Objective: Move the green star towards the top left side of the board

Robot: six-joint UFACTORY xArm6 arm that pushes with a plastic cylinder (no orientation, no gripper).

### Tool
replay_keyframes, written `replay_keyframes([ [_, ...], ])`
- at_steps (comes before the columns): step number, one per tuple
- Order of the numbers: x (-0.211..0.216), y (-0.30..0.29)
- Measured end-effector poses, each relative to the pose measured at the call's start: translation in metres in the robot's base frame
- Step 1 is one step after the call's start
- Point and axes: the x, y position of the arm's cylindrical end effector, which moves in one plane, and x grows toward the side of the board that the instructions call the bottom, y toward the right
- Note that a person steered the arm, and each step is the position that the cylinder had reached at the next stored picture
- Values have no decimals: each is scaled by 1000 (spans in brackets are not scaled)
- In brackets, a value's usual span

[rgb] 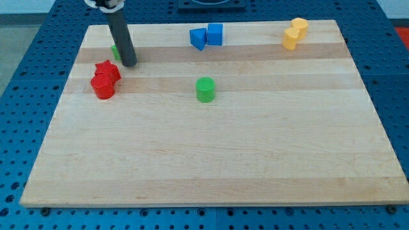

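The green star [115,52] is mostly hidden behind my rod near the board's top left; only a small green edge shows. My tip [130,63] rests on the board just right of and below the star, touching or nearly touching it. A red star [108,70] and a red cylinder [102,87] sit together just below and left of the tip.
A green cylinder [205,89] stands near the board's middle. Two blue blocks [207,36] sit at the top centre. Two yellow blocks [294,33] sit at the top right. The wooden board [211,160] lies on a blue perforated table.
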Motion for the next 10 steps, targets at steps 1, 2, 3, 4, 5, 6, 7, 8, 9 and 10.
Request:
replay_keyframes([
  [1, 11, -8],
  [2, 12, -23],
  [3, 4, -38],
  [4, -4, -45],
  [5, -5, -42],
  [6, -8, -31],
  [7, -17, -21],
  [8, -32, -19],
  [9, -31, -19],
  [10, -20, -12],
])
